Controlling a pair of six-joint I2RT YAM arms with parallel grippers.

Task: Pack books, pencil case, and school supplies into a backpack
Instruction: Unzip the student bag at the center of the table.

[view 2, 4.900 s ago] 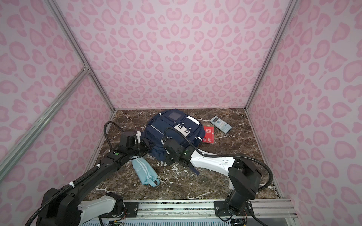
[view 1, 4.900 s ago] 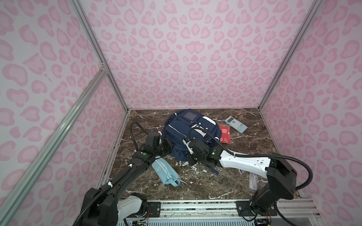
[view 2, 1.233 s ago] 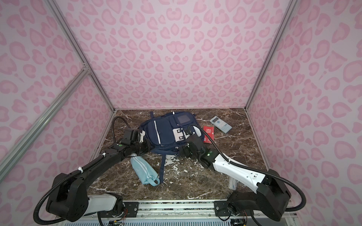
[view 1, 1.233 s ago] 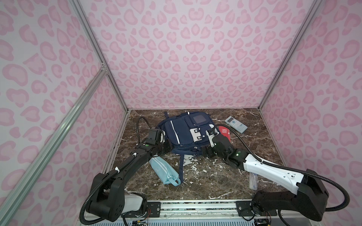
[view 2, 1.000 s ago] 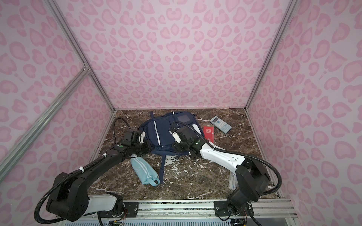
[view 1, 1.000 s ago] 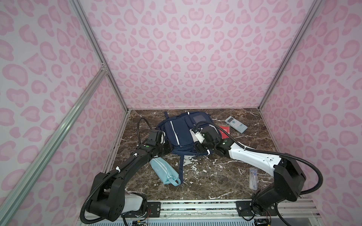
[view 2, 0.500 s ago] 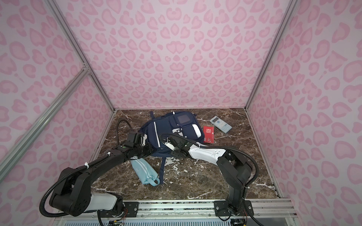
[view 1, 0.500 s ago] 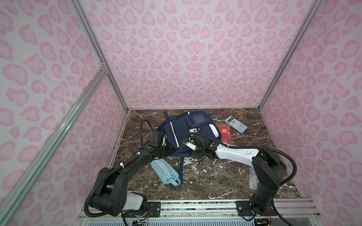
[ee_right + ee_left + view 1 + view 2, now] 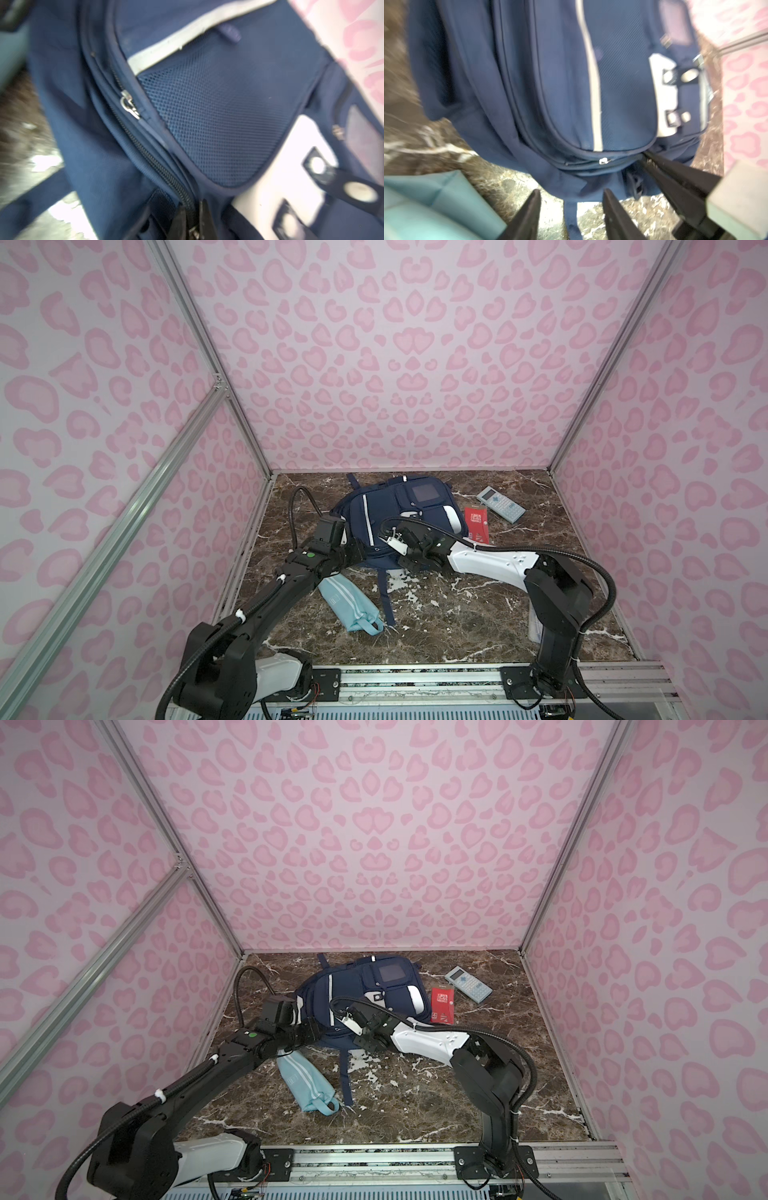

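The navy backpack (image 9: 399,514) (image 9: 361,990) lies flat at the back of the marble floor, front pockets up. My right gripper (image 9: 192,209) (image 9: 405,563) is at its near edge, shut on the zipper (image 9: 158,164) of the backpack (image 9: 218,116), with a metal pull between the fingers. My left gripper (image 9: 572,197) (image 9: 359,558) is open beside the same edge of the backpack (image 9: 571,83), with a loose strap (image 9: 571,216) lying between its fingers, not gripped. The aqua pencil case (image 9: 349,603) (image 9: 436,199) lies just under the left arm. No books are in view.
A red booklet pack (image 9: 477,524) and a grey-blue calculator (image 9: 500,504) lie to the right of the backpack. A clear ruler pack (image 9: 533,624) shows partly behind the right arm. A long strap (image 9: 386,593) trails toward the front. Pink walls enclose three sides.
The right gripper slid left along the backpack's near edge and shut on the zipper. The left gripper opened and let go of the backpack.
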